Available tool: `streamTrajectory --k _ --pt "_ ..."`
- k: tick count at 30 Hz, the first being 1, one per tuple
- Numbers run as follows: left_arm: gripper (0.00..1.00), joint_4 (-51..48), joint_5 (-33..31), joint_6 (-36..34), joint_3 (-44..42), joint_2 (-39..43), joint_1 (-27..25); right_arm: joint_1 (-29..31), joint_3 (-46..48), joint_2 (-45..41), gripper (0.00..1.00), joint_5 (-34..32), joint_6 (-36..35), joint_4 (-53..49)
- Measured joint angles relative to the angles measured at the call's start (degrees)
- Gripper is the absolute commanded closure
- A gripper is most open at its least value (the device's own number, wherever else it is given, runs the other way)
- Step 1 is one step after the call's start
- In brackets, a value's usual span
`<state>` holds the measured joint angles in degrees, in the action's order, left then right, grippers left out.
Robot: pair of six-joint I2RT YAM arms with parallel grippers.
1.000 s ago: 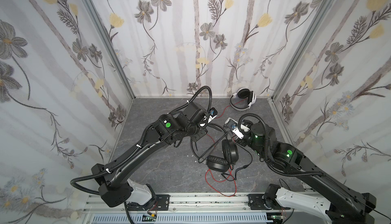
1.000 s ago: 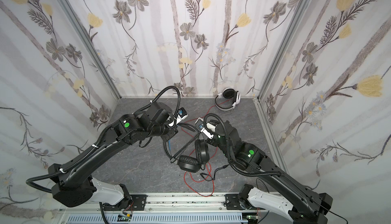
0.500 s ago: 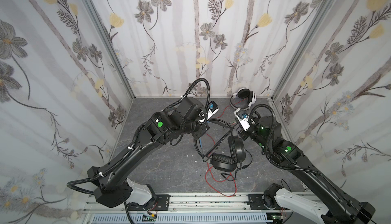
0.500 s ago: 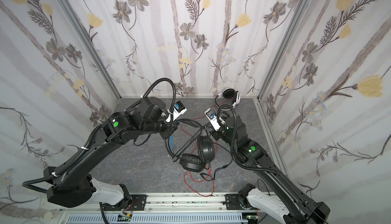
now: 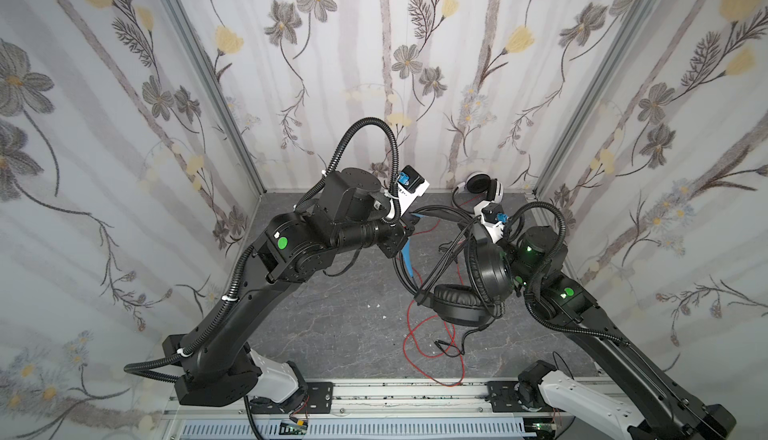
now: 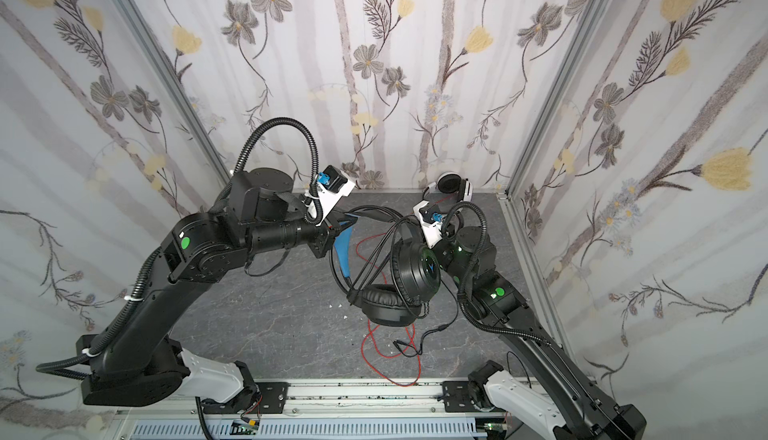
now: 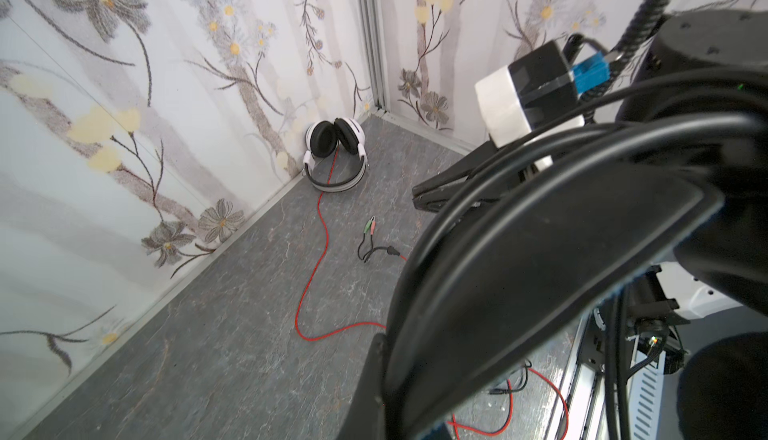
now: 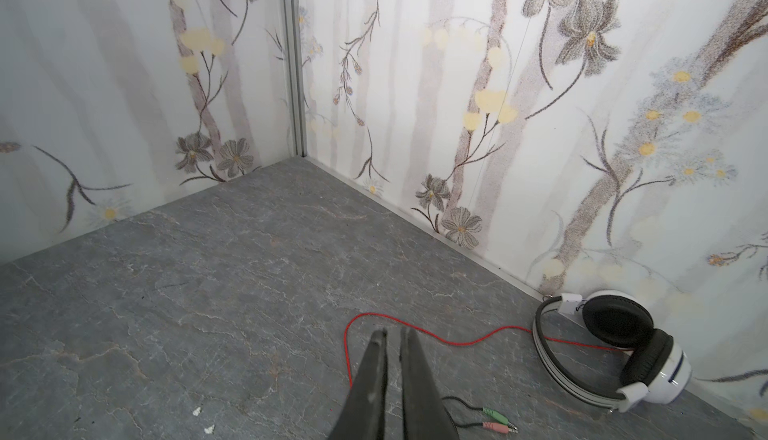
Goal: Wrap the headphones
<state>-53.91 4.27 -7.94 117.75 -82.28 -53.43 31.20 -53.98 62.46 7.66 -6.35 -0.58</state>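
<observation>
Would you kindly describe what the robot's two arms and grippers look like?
The left arm and right arm are black with white base segments, round green markers on the joints and ribbed black cable conduit. White wrist camera mounts carry blue connectors. The right gripper has slim, tapering dark fingers.

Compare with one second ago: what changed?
Both arms rose and swung toward the back wall, carrying the black headset higher; the left gripper still clamps its headband. The right gripper, nearly closed, ended beside the raised earcup. The white headset and red cable lie unmoved.
</observation>
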Motion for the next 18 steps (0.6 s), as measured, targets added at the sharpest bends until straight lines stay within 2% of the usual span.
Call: streamTrajectory --k 9,18 --pt "1.00 8.37 -0.15 6.51 4.07 -1.44 0.02 -0.81 0.61 1.46 0.91 2.95 2.84 3.80" --pt "1.00 21.81 -4.26 13.84 -4.81 0.13 0.15 -0.96 5.01 2.12 0.92 5.90 6.47 8.48"
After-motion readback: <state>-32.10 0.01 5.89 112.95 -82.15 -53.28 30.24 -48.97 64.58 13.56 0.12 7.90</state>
